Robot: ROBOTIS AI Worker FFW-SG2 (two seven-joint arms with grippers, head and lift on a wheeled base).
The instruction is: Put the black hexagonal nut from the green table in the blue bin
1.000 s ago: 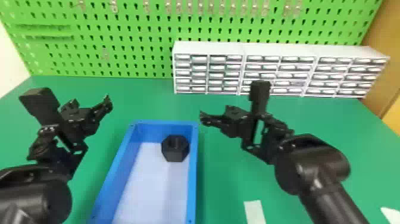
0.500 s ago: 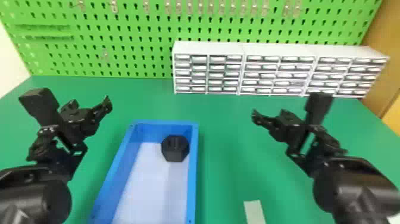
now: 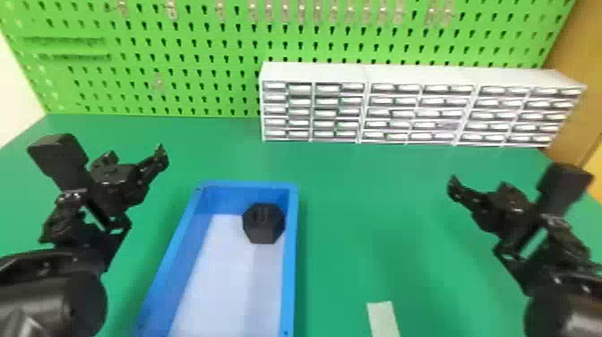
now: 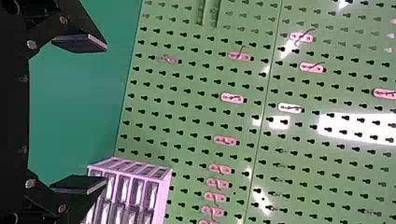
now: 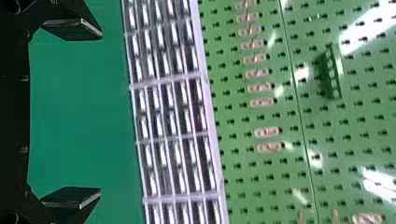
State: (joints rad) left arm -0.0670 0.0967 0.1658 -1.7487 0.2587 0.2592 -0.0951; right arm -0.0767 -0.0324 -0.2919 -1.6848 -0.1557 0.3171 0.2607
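And there goes the right gripper [image 5: 100,112], swinging out toward three o'clock, well apart from the bin [image 3: 292,269] now, where a second ago it hangs just beside the rim. The left gripper [image 4: 105,114] hasn't budged, parked off the bin's ten-to-eleven side. Both pairs of fingers stand wide apart, nothing between them.

And the nut [image 3: 263,223]? It's in! It sits in the bin's one o'clock corner, close by the wall, though whether it touches that wall I can't tell. The job looks done bar the retreat, and that's the step in hand. The smart play: keep the right fingers raised, carry on outward on a smooth line, and ease to a stop. Dip toward nine o'clock and they could clip the rim; push too far toward twelve and the drawers [image 3: 403,74] may take a knock. No need to nudge the nut, and the left arm can sit tight.

Round the ground: a green table [image 3: 349,215], a pale strip [image 3: 383,319] lying on it at the bin's four o'clock, the drawers in a long bank at one to two, and a bright pegboard [image 3: 201,76] with hooks [image 3: 170,9] rising behind at twelve.
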